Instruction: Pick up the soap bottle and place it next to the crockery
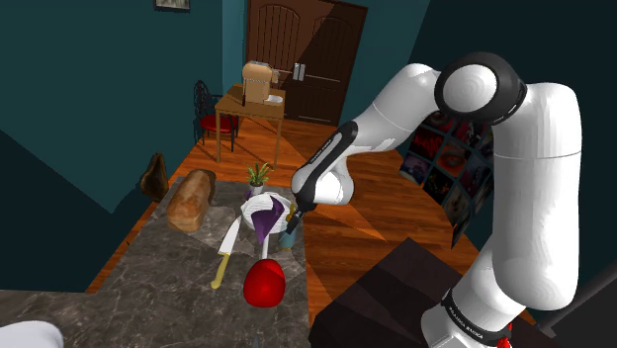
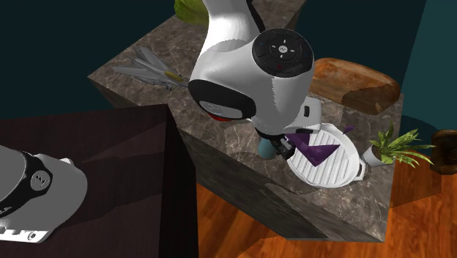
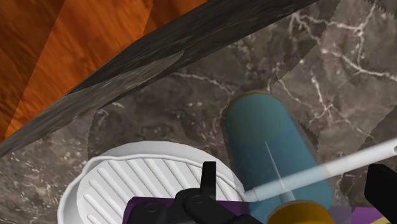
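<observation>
The soap bottle (image 3: 270, 146) has a teal body, a yellow top and a thin white pump spout. It stands on the marble counter near the counter's edge, right beside the white ribbed dish (image 3: 133, 188). My gripper (image 3: 294, 181) is just above the bottle, open, with one finger on each side of its top and neither touching it. In the shoulder view the gripper (image 1: 297, 215) hangs over the bottle (image 1: 290, 239) next to the dish (image 1: 259, 210), which carries a purple piece. The second exterior view shows the bottle (image 2: 264, 149) under the hand, beside the dish (image 2: 329, 170).
On the counter lie a bread loaf (image 1: 192, 199), a small potted plant (image 1: 257, 178), a yellow-handled knife (image 1: 225, 255) and a red round object (image 1: 265, 284). The counter edge (image 3: 159, 63) drops to the wooden floor close to the bottle. A table with a chair stands further back.
</observation>
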Available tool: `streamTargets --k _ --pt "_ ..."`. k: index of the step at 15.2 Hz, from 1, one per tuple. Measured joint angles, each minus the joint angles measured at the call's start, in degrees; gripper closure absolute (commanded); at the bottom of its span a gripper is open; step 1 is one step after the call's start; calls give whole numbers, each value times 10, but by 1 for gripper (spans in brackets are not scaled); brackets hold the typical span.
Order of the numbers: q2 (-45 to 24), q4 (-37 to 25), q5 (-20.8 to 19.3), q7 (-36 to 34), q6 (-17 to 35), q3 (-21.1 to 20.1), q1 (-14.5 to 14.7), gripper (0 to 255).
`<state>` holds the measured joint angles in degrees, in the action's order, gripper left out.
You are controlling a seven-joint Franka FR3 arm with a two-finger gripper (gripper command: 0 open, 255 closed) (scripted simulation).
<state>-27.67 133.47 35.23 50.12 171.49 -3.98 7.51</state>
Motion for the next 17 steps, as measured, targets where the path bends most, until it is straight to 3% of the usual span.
streamTargets --k 10,17 --pt "0 0 0 0 0 0 0 255" --pt "52 17 -27 -32 -37 34 28 255"
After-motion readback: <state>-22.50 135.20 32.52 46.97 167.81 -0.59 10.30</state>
